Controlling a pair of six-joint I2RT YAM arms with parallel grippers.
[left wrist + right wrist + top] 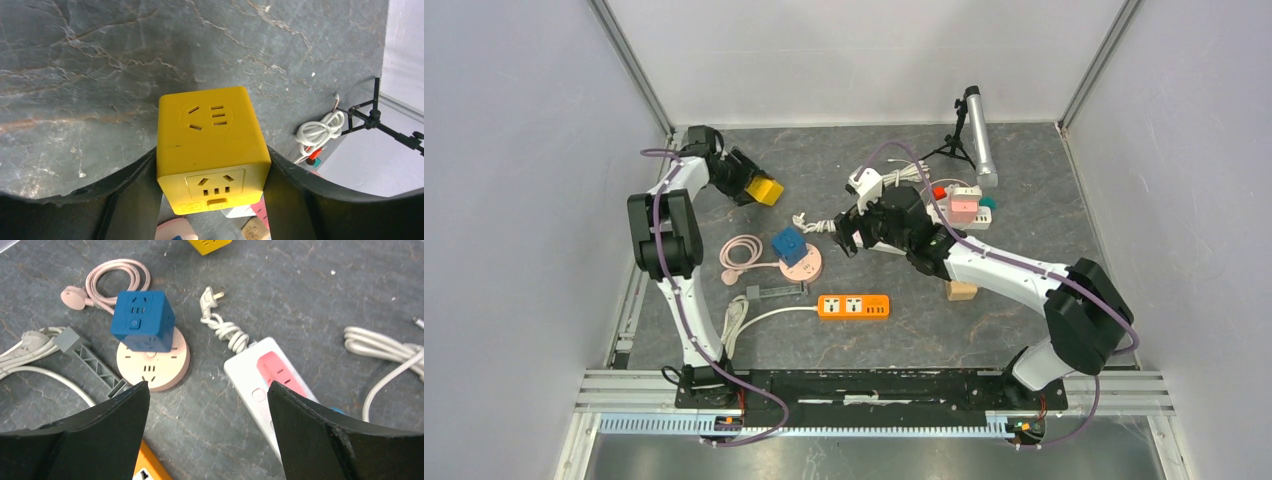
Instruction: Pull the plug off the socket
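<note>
Left claw (212, 167) opens around smooth yellow plastic cube socket (210, 135).

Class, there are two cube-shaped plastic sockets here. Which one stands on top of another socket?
The blue plastic cube socket, standing on the round pink socket base. The yellow plastic cube socket sits apart, between the fingers of the left end effector.

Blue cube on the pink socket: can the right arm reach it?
Likely yes. The right gripper hangs open near the blue cube, nothing between; the left gripper is off at the yellow cube.
</note>
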